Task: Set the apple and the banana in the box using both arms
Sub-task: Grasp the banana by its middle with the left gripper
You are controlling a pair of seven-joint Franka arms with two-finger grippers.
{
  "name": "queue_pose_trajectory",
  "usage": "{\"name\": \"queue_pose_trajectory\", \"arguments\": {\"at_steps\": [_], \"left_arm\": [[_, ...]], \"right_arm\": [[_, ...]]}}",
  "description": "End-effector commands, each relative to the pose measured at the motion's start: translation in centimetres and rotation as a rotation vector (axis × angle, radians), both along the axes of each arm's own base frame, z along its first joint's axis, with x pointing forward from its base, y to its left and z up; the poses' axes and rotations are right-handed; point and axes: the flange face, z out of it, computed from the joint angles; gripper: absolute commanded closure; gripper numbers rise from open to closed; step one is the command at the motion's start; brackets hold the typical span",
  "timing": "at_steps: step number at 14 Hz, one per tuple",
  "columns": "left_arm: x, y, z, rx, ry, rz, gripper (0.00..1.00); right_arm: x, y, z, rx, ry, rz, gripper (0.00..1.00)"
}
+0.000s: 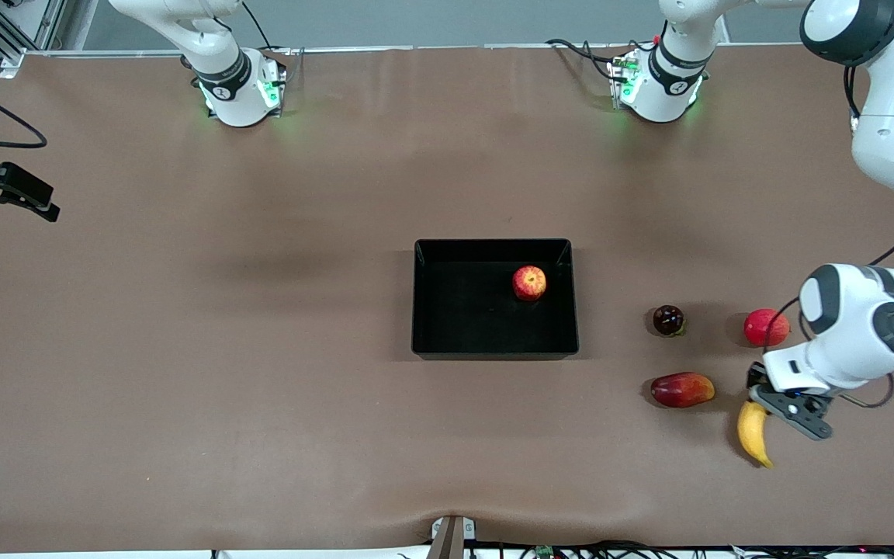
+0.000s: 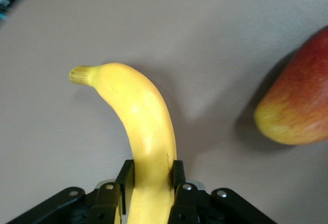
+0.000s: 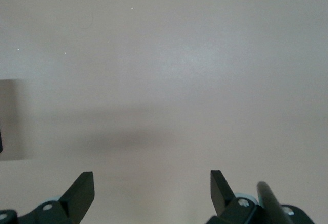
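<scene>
My left gripper [image 1: 767, 401] is clamped around the banana [image 1: 753, 433] at the lower right of the frame, low over the tabletop [image 1: 261, 349]. The apple [image 1: 529, 282] sits inside the box [image 1: 493, 347] at centre. My right gripper [image 1: 8, 194] waits at the left edge, fingers [image 3: 82, 193] spread wide with nothing between them.
</scene>
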Motion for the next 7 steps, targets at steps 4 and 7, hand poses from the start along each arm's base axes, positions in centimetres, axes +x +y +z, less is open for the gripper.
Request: {"name": "queue_pose_trajectory", "arguments": {"at_steps": [4, 7], "left_arm": [[-0.2, 0.1, 8.1, 0.024, -0.023, -0.04, 1.0], [-0.3, -1.4, 9.6, -0.045, -0.009, 0.003, 1.0]], "right_arm": [[-0.1, -0.5, 0.1, -0.013, 0.0, 0.004, 0.0], [-0.1, -0.5, 0.1, -0.013, 0.0, 0.004, 0.0]]}}
